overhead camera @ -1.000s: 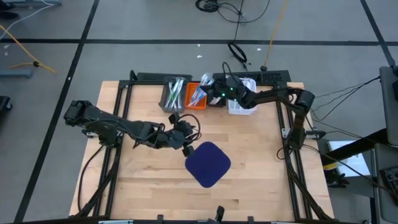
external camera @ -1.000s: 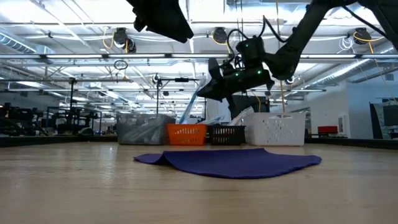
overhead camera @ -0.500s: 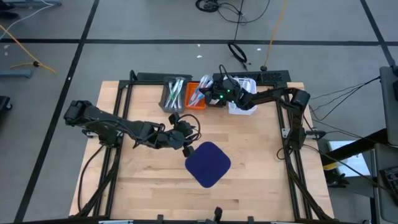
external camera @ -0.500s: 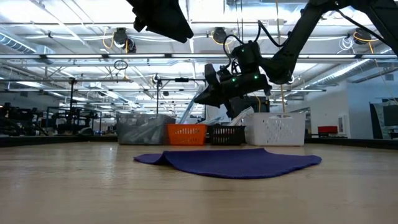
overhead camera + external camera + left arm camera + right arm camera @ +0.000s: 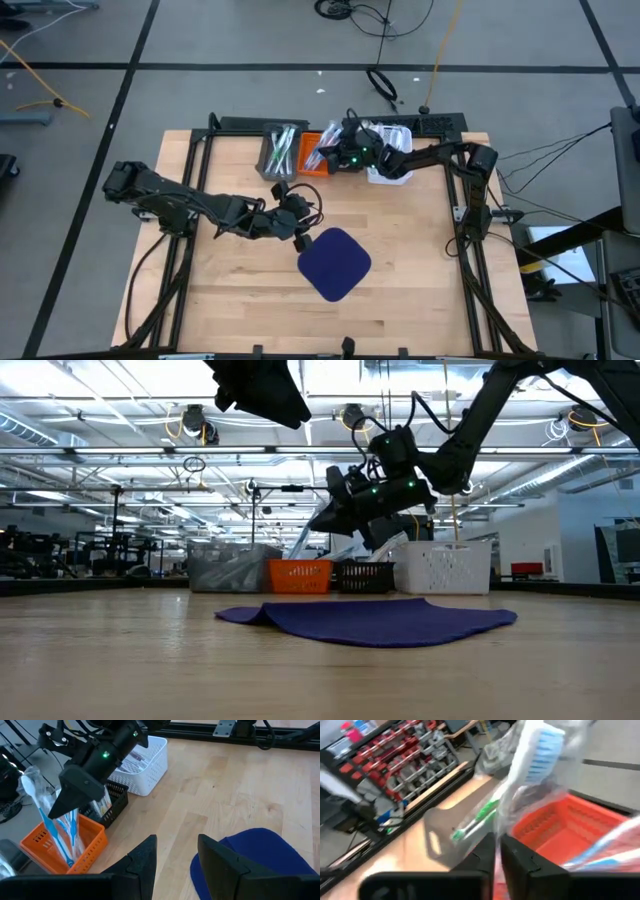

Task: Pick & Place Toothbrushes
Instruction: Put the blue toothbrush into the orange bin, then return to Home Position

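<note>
Toothbrushes lie in the grey bin (image 5: 277, 150) and stand in the orange bin (image 5: 314, 160); green ones (image 5: 476, 821) show in the grey bin. My right gripper (image 5: 334, 157) hovers over the orange bin (image 5: 60, 845), shut on a clear-wrapped blue toothbrush (image 5: 536, 757). My left gripper (image 5: 302, 230) waits open, high over the table at the far left corner of the dark blue mat (image 5: 335, 262), touching nothing. My right gripper (image 5: 497, 851) pinches the wrapped toothbrush between its two fingers, on the handle (image 5: 46, 812) below the bristle head (image 5: 28, 782). The fingers slant down from the table's right and lie across it. The toothbrush stands nearly upright, head up, its handle reaching down into the orange bin.
Four bins stand in a row at the table's far edge: grey, orange, black (image 5: 350, 162) and white (image 5: 386, 166). More blue toothbrushes (image 5: 73, 832) stand in the orange bin. The mat (image 5: 370, 618) lies mid-table. Bare wood (image 5: 230, 280) lies toward the near edge.
My right gripper has sunk a little and tipped its fingers further down. My left arm has kept still.
</note>
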You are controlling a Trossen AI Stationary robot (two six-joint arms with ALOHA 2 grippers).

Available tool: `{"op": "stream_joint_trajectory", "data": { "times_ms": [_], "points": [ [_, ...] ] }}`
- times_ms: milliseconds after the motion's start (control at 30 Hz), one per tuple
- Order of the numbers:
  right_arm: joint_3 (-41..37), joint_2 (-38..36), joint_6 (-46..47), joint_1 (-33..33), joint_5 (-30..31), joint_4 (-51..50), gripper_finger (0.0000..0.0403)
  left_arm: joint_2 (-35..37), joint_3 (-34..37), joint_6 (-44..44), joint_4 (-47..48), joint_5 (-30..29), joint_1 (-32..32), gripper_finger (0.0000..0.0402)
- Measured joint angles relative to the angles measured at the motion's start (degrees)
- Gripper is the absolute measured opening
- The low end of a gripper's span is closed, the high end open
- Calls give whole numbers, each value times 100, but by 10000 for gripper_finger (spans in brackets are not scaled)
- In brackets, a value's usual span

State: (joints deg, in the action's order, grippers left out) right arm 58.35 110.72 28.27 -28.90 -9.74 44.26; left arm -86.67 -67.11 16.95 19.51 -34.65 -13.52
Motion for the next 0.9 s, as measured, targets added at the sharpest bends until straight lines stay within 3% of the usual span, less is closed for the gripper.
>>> {"op": "stream_joint_trajectory", "data": {
  "times_ms": [333, 467, 800, 900],
  "points": [
    [-2, 0, -195, 47, 97, 7, 161, -2, 0, 7, 0, 4, 0, 145],
    [-2, 0, -191, 7, 86, 7, 199, -4, 0, 7, 2, 4, 0, 145],
    [-2, 0, -205, 46, 206, -23, 206, -4, 0, 5, 3, 7, 0, 145],
    [-3, 0, -107, 84, -30, -15, 203, -4, 0, 4, 30, 6, 0, 145]
  ]
}}
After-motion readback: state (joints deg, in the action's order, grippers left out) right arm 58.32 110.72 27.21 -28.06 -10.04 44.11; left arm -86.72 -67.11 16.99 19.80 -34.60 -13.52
